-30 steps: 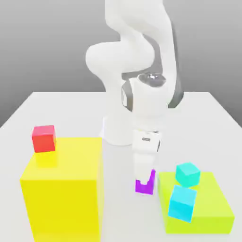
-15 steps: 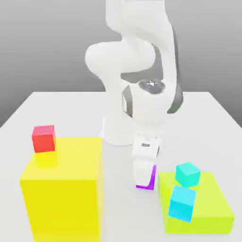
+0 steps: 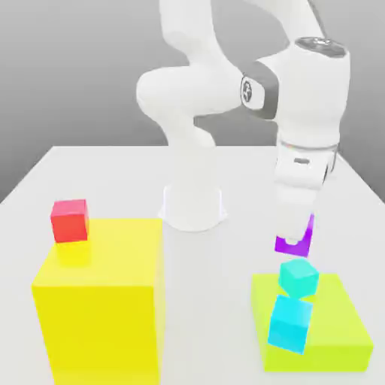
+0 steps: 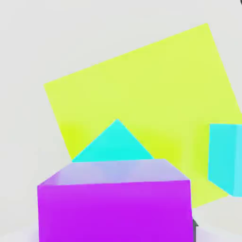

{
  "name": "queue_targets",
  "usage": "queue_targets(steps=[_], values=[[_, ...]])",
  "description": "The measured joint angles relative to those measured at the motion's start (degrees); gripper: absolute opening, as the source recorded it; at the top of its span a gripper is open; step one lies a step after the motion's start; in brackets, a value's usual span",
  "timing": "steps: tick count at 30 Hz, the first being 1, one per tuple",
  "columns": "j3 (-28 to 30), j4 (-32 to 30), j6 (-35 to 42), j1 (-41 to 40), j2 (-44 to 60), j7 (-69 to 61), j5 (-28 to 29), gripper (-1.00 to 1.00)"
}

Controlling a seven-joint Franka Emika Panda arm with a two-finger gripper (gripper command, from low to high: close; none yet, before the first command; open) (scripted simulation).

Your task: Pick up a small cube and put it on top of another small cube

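Already the purple cube (image 3: 294,242) was held clamped in the gripper (image 3: 295,239), lifted just above a cyan cube (image 3: 298,277); only lowering and release remained.

I read no text, label, brand or number anywhere; a small dark mark on the arm (image 3: 246,89) stays illegible.

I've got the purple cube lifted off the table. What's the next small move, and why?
Probably ease the purple cube straight down a little onto the rear cyan cube. The gripper is shut on the purple cube, which hangs just above that cyan cube on the low yellow-green block. The hand view shows the cyan cube just beyond the purple one, so check the alignment before opening the jaws.
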State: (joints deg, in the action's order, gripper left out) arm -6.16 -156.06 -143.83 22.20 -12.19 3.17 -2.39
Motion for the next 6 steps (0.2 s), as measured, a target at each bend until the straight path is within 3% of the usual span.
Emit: queue_targets(steps=[3, 4, 6], values=[[-0.3, -0.8, -6.5, -0.1, 5.7, 1.0, 0.8, -1.0], [-0.3, -1.0, -7.7, -0.2, 6.8, 1.2, 1.0, 1.0], [-0.3, -1.0, -7.7, -0.2, 6.8, 1.2, 1.0, 1.0]])
